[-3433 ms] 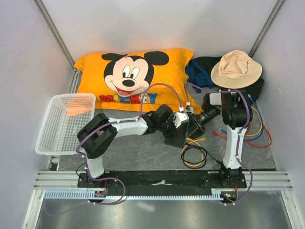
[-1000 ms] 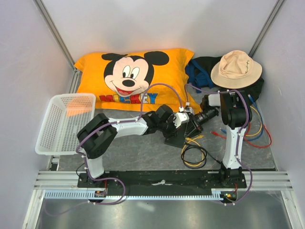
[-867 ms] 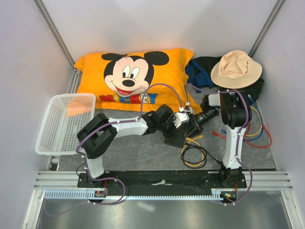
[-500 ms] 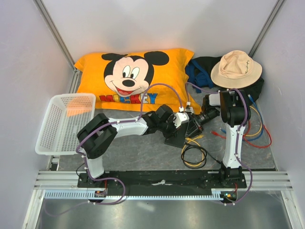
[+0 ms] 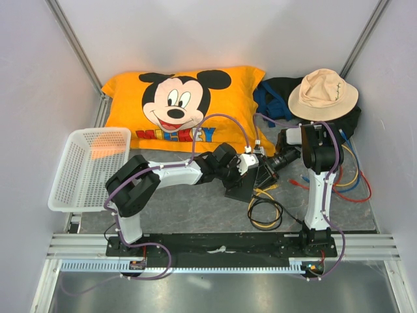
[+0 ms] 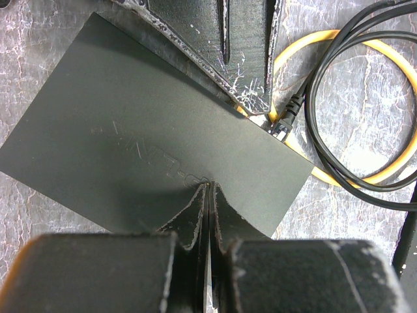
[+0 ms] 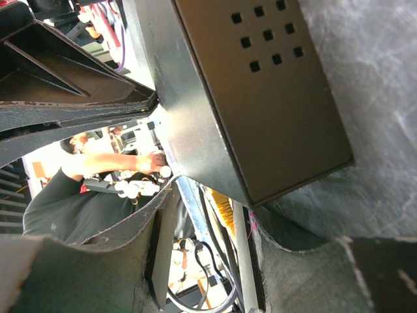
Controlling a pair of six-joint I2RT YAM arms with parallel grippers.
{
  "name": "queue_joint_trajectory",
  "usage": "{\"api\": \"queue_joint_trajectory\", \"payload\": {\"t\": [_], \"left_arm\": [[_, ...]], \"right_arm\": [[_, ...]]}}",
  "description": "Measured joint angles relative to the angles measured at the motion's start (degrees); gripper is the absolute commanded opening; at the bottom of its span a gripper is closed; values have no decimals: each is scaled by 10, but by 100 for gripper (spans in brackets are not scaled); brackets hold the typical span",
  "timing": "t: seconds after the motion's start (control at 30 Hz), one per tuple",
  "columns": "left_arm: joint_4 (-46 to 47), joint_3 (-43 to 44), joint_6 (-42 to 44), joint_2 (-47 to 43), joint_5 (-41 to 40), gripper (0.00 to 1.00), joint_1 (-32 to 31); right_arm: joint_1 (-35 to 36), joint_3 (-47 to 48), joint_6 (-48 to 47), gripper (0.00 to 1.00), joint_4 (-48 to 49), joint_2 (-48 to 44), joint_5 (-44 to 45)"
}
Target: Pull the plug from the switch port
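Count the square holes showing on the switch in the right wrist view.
9: a three-by-three grid of holes on the switch, by the picture's top edge; more may lie out of frame.

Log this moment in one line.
left gripper: shut, tips on switch | right gripper: at switch edge, grip unclear | plug: not yet pulled

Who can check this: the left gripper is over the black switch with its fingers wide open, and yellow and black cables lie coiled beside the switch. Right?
Not quite: the left wrist view shows the left gripper shut, fingers pressed together. The rest holds: it is over the switch, with the yellow cable and black cable coiled beside.
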Motion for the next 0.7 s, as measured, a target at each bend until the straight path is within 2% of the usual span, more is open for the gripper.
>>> {"api": "queue_joint_trajectory", "payload": {"t": [0.13, 0.4, 0.53, 0.63, 0.7], "left_arm": [[0, 0, 0, 0, 0, 2, 0], [0, 0, 0, 0, 0, 2, 0], [0, 0, 0, 0, 0, 2, 0], [0, 0, 0, 0, 0, 2, 0], [0, 0, 0, 0, 0, 2, 0]], "right_arm": [[0, -1, 4, 46, 3, -1, 2], [-2, -6, 21, 31, 19, -5, 16], [-2, -7, 15, 31, 23, -5, 21], [-2, -8, 17, 36, 25, -6, 22], [-2, -12, 30, 36, 30, -11, 21]]}}
